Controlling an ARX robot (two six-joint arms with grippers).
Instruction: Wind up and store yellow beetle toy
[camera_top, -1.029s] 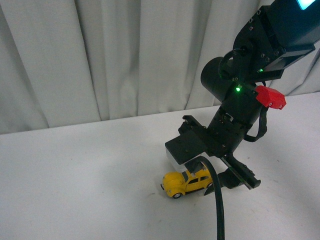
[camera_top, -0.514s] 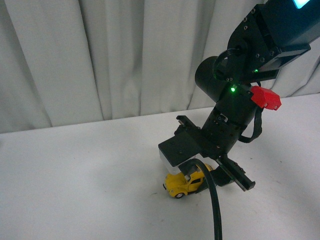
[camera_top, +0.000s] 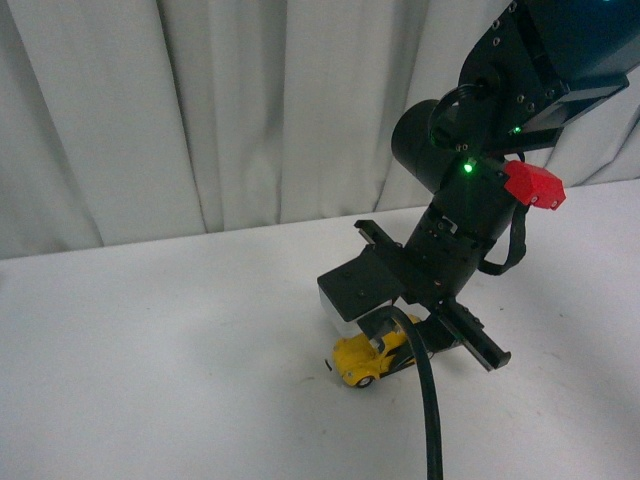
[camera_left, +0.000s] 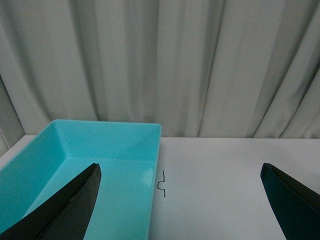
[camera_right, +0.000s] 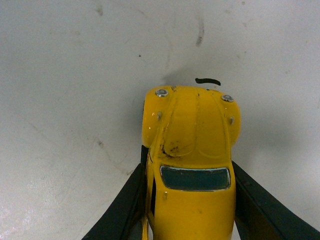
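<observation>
The yellow beetle toy (camera_top: 367, 360) sits on the white table (camera_top: 160, 350), nose pointing left toward me. My right gripper (camera_top: 392, 350) is shut on it from above. In the right wrist view the toy (camera_right: 190, 150) fills the lower middle, with a black finger (camera_right: 125, 205) pressed against each side of its body. Its wheels are at or just above the tabletop. My left gripper (camera_left: 180, 200) is open and empty, its dark fingers (camera_left: 65, 207) wide apart above the table. The left arm does not show in the front view.
A turquoise bin (camera_left: 30, 170), empty, stands by the curtain in the left wrist view, under the left gripper's one finger. A small bent black wire (camera_left: 162, 183) lies beside it. A similar dark wire piece (camera_right: 207, 80) lies just ahead of the toy. White curtain (camera_top: 200, 110) backs the table.
My right arm has shifted slightly left with the toy held in it, and the toy has turned a little, nose swinging toward me. The gripper stays shut.
</observation>
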